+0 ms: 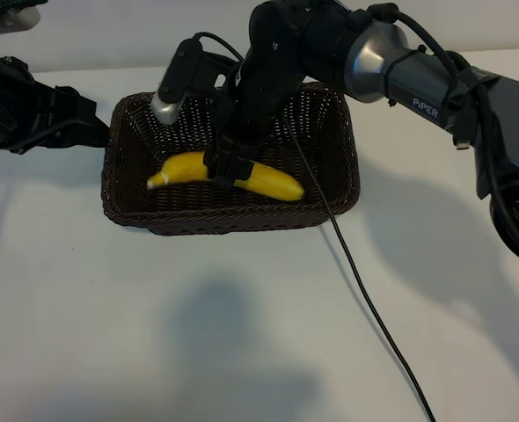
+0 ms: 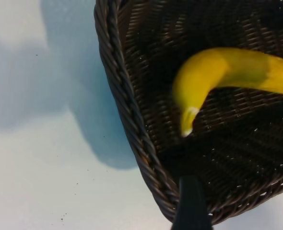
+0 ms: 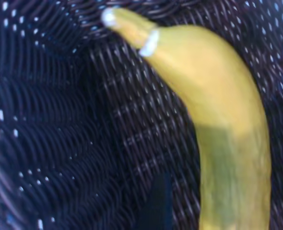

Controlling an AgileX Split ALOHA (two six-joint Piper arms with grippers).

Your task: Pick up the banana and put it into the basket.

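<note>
The yellow banana (image 1: 273,182) lies on the floor of the dark brown wicker basket (image 1: 233,225), running from the basket's left towards its right. My right gripper (image 1: 229,167) reaches down into the basket and straddles the banana's middle. In the right wrist view one dark finger (image 3: 157,203) stands apart from the banana (image 3: 218,120), with bare wicker (image 3: 50,120) between them, so this gripper is open. My left gripper (image 1: 97,123) hovers just outside the basket's left rim, open and empty. The left wrist view shows one of its fingers (image 2: 192,206), the rim (image 2: 127,110) and the banana's tip (image 2: 199,91).
A black cable (image 1: 365,290) trails from the right arm across the white table (image 1: 110,325) towards the front edge. The right arm's body (image 1: 471,105) fills the back right. The arms cast shadows on the table beside the basket.
</note>
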